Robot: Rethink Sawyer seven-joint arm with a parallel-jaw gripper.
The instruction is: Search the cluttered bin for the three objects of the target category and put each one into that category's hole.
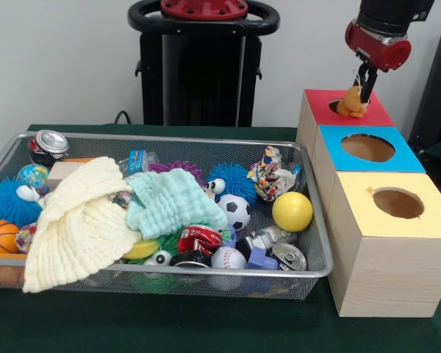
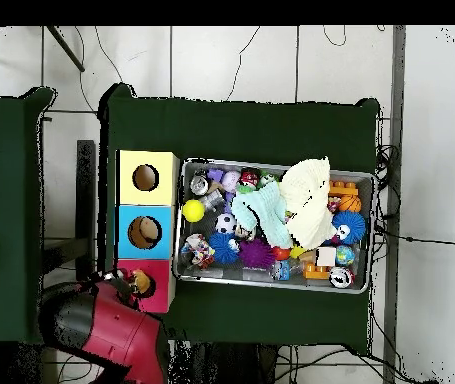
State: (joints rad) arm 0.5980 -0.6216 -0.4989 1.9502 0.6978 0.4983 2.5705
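The green-covered surface (image 1: pixel 206 323) is carrying a wire mesh bin (image 1: pixel 320 254) heaped with clutter, and beside it three wooden boxes are standing in a row, topped yellow (image 1: pixel 426 217), blue (image 1: pixel 397 156) and red (image 1: pixel 320 107), each with a round hole. The red and black arm is reaching down from above over the red box, and its hand (image 1: pixel 361 95) is clenching a small orange-tan soft toy (image 1: pixel 350 107) right at the mouth of the red box's hole (image 1: pixel 336 106); the overhead view is placing the toy (image 2: pixel 141 283) over that same box. The toy looks plush and light, so it should squash under a pinch and drop cleanly once released; holding it by its upper body, as now, is leaving the rest free to pass into the opening. In the bin, a cream knitted cloth (image 1: pixel 77 224) and a mint cloth (image 1: pixel 169 202) are covering much of the pile, likely hiding things beneath. Around them are lying a blue spiky ball (image 1: pixel 235 179), a yellow ball (image 1: pixel 292 211), a small soccer ball (image 1: pixel 237 209), a baseball (image 1: pixel 228 259) and crushed cans (image 1: pixel 50 143). I cannot tell which remaining items belong to the target category.
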